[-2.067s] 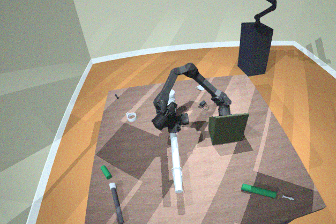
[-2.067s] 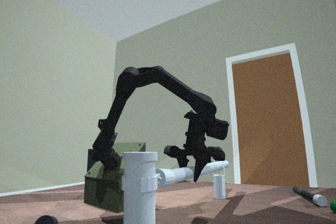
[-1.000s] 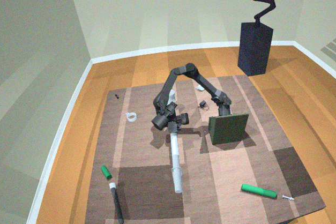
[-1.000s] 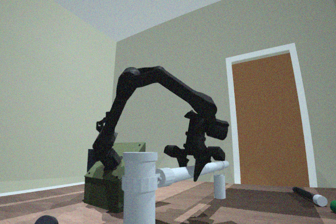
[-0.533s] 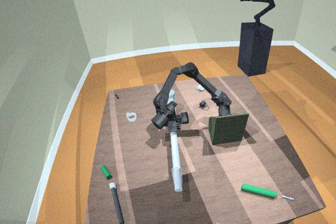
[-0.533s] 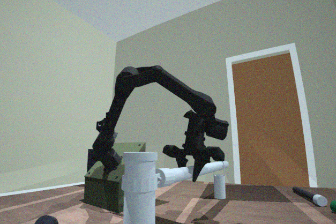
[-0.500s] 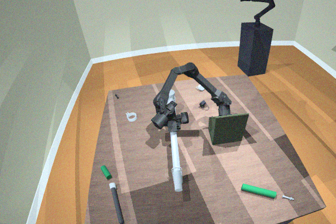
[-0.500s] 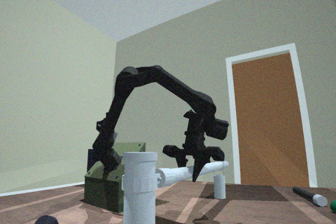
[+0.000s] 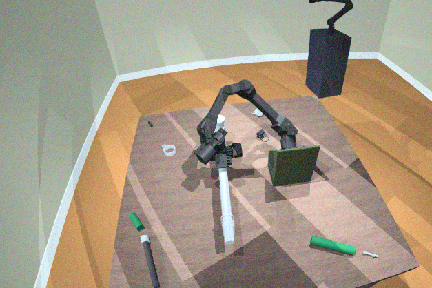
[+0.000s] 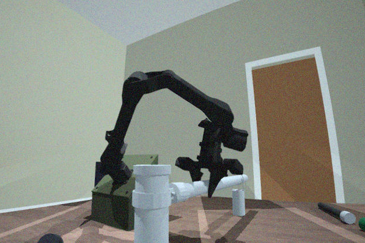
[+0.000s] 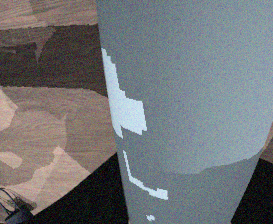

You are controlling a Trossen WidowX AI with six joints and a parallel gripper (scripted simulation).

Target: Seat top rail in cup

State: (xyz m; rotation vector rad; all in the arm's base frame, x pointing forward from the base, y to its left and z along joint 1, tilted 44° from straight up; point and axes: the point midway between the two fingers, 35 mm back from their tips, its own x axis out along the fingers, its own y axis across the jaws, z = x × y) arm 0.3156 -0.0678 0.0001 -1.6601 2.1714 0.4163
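Observation:
The big white post [image 10: 151,225] [image 9: 220,120] stands upright. Its brace band [image 10: 151,199] sits a little below the post cap [image 10: 152,170]. The rail-end cup [image 10: 181,192] hangs on the band's side facing the rail and is hidden behind the arm in the top view. The white rail [image 9: 224,193] [image 10: 233,181] [image 11: 192,90] runs through the thin loop above the small white post [image 10: 238,202]. Its other end meets the cup's mouth; how deep it sits inside I cannot tell. My gripper [image 9: 222,166] [image 10: 203,185] [image 11: 172,156] is shut on the rail, on the cup side of the loop.
The arm's green base block [image 9: 295,166] [image 10: 113,206] stands beside the rail. A white ring [image 9: 169,147], a small black part with a wire loop [image 9: 260,134] [image 11: 18,214], green tubes [image 9: 136,221] [image 9: 333,245] and a dark rod [image 9: 149,263] lie on the table.

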